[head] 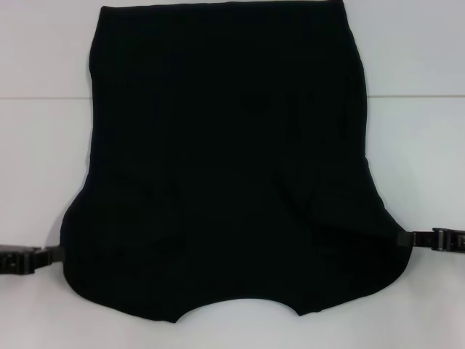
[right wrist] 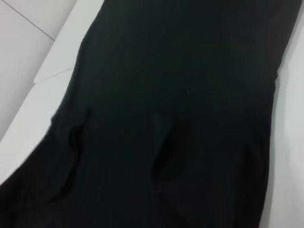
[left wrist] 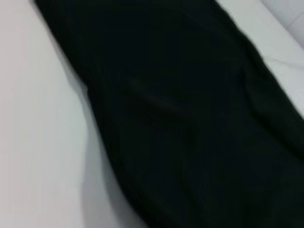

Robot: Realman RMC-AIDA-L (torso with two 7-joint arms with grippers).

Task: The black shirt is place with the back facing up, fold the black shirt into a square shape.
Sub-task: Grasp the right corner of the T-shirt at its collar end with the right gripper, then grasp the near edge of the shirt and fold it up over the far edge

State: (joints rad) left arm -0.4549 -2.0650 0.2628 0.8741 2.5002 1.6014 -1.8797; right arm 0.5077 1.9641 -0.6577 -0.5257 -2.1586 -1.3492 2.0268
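Black shirt [head: 225,167], no readable lettering, between left claw [head: 45,254] and right claw [head: 420,238], grip state unclear.

No legible text, label, brand, number or sign found in any view. The black shirt [head: 225,167] presents a plain side up with no lettering visible. The white table [head: 43,145] carries no markings.
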